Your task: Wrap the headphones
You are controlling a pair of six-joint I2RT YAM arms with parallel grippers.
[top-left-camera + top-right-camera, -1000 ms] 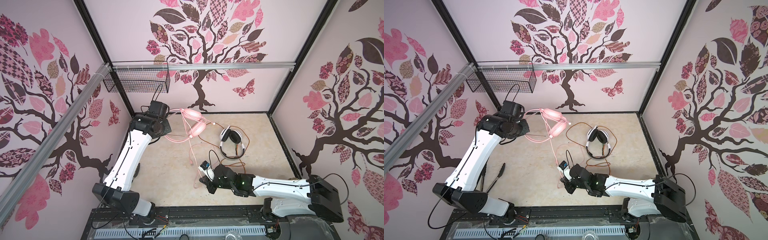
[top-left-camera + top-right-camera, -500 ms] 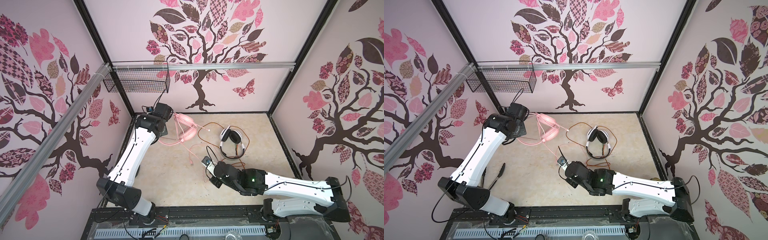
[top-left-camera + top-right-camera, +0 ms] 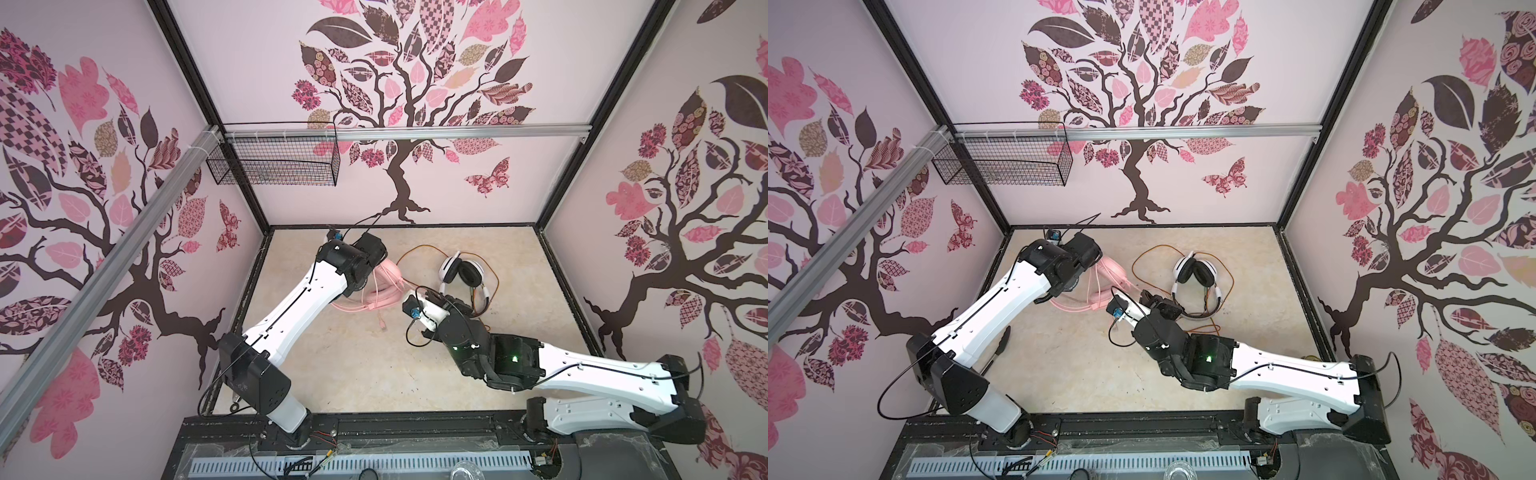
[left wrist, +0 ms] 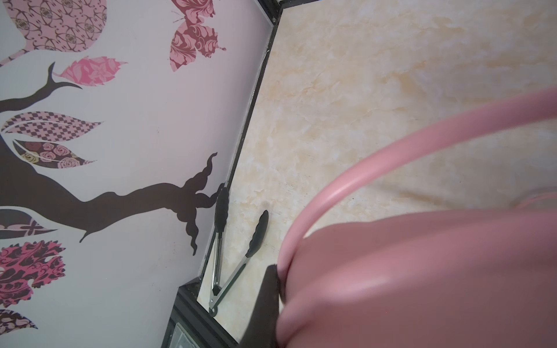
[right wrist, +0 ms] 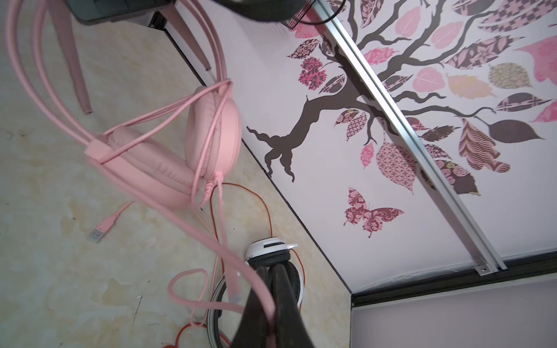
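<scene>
Far-left centre of table [image 3: 353, 365], both top views: pink headset [image 3: 384, 286] sits just under L wrist. From R wrist view it looks lifted clear of the surface, not certain.

L gripper [image 4: 271, 298]: clamped on pink headset near where band meets cup. Only one dark finger shows, pressed against the pink shell.

R gripper [image 5: 271, 304]: jaws closed on pink cable [image 5: 196, 233], which runs taut-ish from the cups down to the fingers. A few strands already cross the two cups. A slack loop hangs beyond the grip and the USB plug [image 5: 101, 230] lies on the table.

Step in hand (my read): winding cable round the cups.
- L should hold headset steady, cups together.
- R should carry cable round w/ light tension; too much tension may drag on L's grip.
- Lay each turn beside the last, in the groove btwn cups, so turns don't slide off.
- Leave the plug end short enough to tuck.

Surroundings:
- White headset [image 3: 461, 274] w/ black pads lies just beyond R gripper, orange cable [image 3: 415, 249] looped around it, unwrapped. Main obstacle: R's sweep could snag the orange loops or nudge the headset.
- Tongs [image 4: 259, 230] by L wall, well apart.
- Wire basket [image 3: 274, 164] on back rail, out of the way.
</scene>
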